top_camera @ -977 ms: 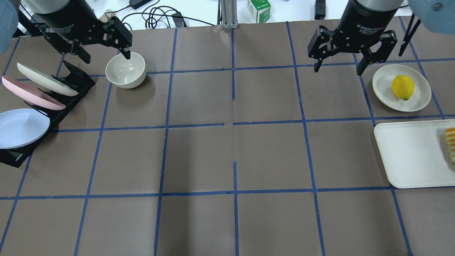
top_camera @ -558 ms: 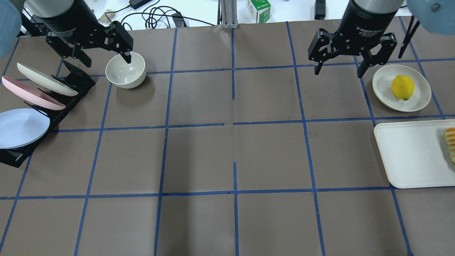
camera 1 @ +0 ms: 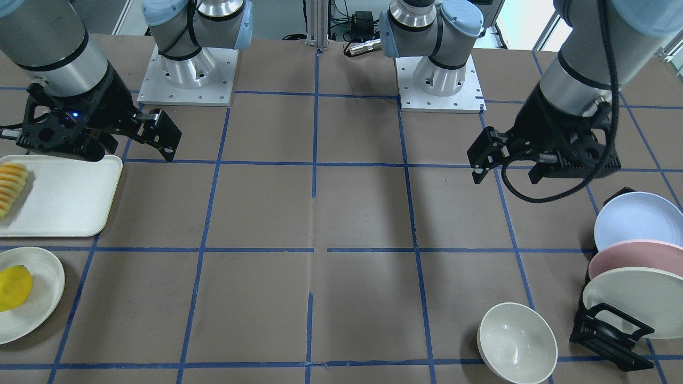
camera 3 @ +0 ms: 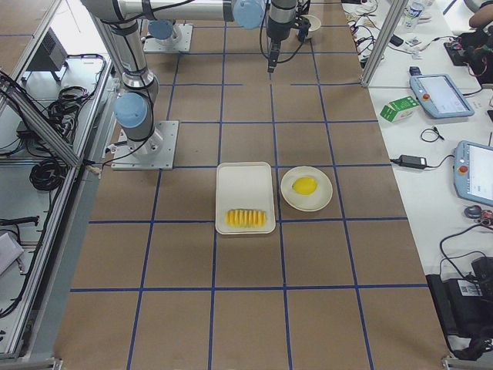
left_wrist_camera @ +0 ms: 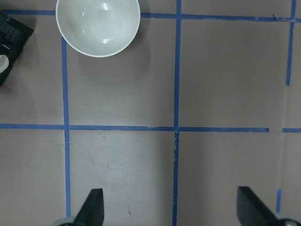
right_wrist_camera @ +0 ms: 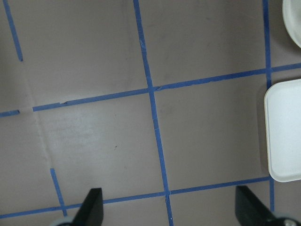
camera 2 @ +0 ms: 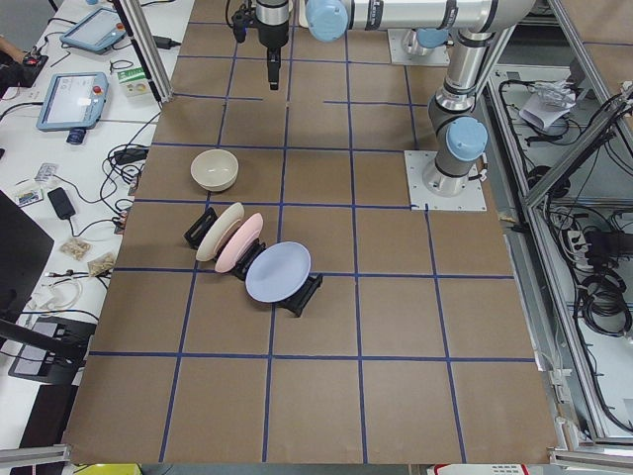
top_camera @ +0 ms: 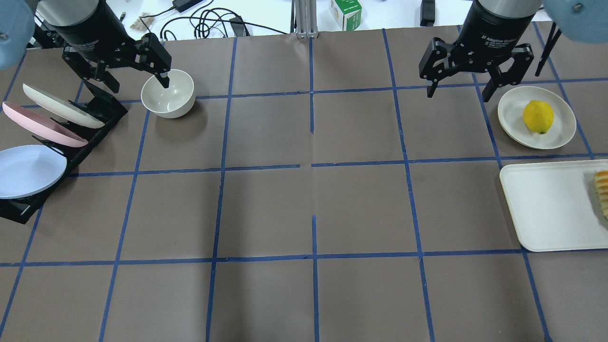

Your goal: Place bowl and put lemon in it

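Observation:
The off-white bowl (top_camera: pixel 168 99) stands upright and empty on the table at the far left, next to the plate rack; it also shows in the front view (camera 1: pixel 516 342) and at the top of the left wrist view (left_wrist_camera: pixel 98 26). The yellow lemon (top_camera: pixel 538 117) lies on a small cream plate (top_camera: pixel 515 109) at the far right, also in the front view (camera 1: pixel 13 288). My left gripper (top_camera: pixel 140 87) hangs open and empty above the table, short of the bowl. My right gripper (top_camera: pixel 457 95) hangs open and empty, left of the lemon's plate.
A black rack (top_camera: pixel 102 107) holds cream, pink and blue plates at the left edge. A white tray (top_camera: pixel 551 209) with ridged yellow-orange sliced food (top_camera: pixel 602 192) lies at the right edge, in front of the lemon's plate. Cables and boxes lie beyond the table's far edge.
The left gripper has shifted slightly left, the right gripper slightly right. Both stay open. The bowl and the lemon have not moved.

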Available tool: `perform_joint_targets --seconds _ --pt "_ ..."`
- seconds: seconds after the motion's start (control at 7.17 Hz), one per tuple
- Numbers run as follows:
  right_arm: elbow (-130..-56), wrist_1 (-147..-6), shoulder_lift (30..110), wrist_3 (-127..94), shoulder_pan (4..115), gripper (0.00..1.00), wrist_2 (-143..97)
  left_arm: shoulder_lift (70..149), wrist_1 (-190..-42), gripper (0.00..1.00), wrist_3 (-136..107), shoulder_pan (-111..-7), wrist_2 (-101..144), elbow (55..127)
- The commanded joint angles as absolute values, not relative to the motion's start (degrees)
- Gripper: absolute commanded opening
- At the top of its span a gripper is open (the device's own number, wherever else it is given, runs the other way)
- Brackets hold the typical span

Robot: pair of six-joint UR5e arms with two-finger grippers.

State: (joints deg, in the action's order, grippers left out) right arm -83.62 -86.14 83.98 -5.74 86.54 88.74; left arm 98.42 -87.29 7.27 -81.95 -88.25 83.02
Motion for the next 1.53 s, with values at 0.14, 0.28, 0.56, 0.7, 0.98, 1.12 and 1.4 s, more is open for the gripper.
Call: perform_joint_targets --seconds 0.14,0.28,0.56,0.7,0.98,1.12,1.4 --pt "-83.67 -92.97 79.92 0.5 77.83 1.0 91.22 111.75 -73.8 1.0 17.13 -75.94 -88.67 80.96" --pt "-83.58 -98.64 76.5 6.18 73.96 1.0 91.4 116.93 -71.91 1.0 21.4 -75.24 -88.77 77.73" --pt "-83.5 -105.7 69.99 20.23 68.23 1.0 91.32 125.47 -71.72 1.0 21.45 -73.74 -88.77 70.87" --pt "-83.06 -107.47 67.87 22.48 66.2 1.0 90.8 128.29 -71.2 1.0 19.71 -73.74 -88.86 67.71" --pt "-82.88 -116.4 62.78 28.52 64.87 1.0 91.4 132.53 -70.41 1.0 16.11 -73.74 -88.51 65.57" --pt "-82.97 -117.32 60.75 30.22 62.86 1.0 90.8 134.37 -65.79 1.0 15.65 -73.74 -88.68 66.35" --pt "-83.14 -117.33 58.19 30.24 61.52 1.0 90.53 135.26 -65.3 0.82 16.08 -73.83 -87.89 67.66"
